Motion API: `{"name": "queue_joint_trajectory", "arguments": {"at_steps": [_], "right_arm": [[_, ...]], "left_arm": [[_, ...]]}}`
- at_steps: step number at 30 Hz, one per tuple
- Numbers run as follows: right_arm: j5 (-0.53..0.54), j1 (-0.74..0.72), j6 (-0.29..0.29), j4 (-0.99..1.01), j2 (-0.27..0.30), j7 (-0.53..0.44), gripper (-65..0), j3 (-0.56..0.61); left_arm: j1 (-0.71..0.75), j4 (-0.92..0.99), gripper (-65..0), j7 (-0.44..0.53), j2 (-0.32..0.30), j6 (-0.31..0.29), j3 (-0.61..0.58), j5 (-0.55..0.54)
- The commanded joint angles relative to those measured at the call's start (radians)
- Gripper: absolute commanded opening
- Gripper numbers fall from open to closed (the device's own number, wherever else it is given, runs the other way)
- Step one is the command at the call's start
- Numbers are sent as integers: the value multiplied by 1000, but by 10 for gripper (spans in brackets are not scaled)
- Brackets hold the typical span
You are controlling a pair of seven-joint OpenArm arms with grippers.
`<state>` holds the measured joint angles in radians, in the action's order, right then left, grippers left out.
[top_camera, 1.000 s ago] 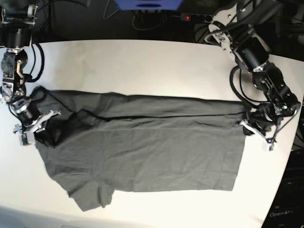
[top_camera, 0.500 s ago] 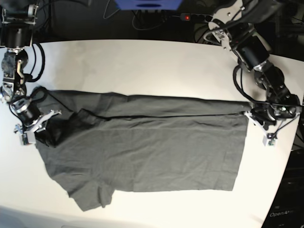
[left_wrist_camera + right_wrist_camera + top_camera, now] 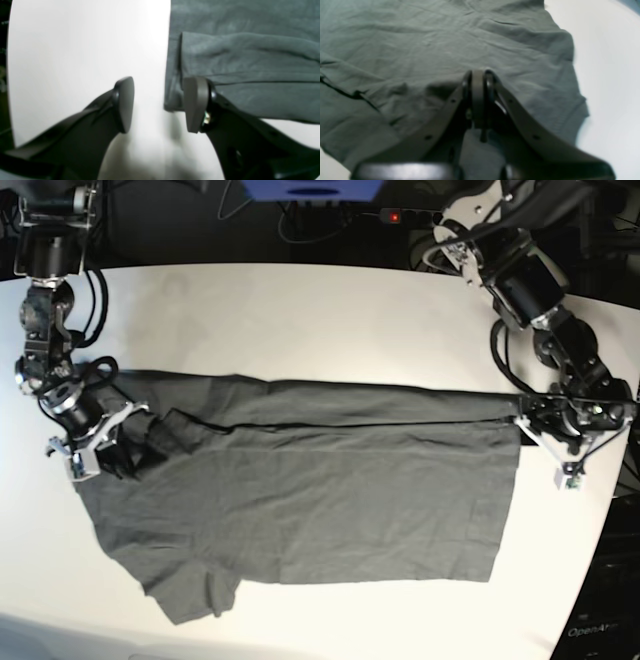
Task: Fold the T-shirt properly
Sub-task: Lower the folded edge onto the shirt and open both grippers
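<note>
The T-shirt [image 3: 300, 500] lies spread on the white table [image 3: 300, 310]. The left gripper [image 3: 157, 105] stands open beside its edge, holding nothing. The right gripper [image 3: 478, 100] is closed; whether it pinches cloth is unclear.

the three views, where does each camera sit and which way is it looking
base: high above the white table, looking down on the whole T-shirt and both arms.
left wrist: on the left arm, looking past the open left pincer at the shirt's folded edge.
right wrist: on the right arm, looking over the shut right pincer across the cloth.
shared: all three views show the T-shirt and table.
</note>
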<state>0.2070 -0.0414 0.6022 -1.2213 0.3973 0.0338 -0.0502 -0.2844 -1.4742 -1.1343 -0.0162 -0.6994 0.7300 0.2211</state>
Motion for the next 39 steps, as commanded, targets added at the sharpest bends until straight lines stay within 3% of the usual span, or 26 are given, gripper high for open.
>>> {"name": "queue_joint_trajectory", "arguments": {"at_steps": [1, 11, 16, 39], "right_arm": [[9, -16, -3, -19, 21, -33, -647, -6], [9, -16, -3, -21, 19, -28, -647, -6], [9, -13, -3, -21, 19, -27, -647, -6], [9, 5, -3, -22, 19, -33, -647, -6]], "left_arm": [[-25, -13, -345, 12, -5, 1, -3, -9], [-65, 82, -345, 17, -3, 1, 0, -9], [-66, 112, -345, 72, 14, 1, -2, -9], [-66, 117, -345, 78, 17, 1, 1, -9]]}}
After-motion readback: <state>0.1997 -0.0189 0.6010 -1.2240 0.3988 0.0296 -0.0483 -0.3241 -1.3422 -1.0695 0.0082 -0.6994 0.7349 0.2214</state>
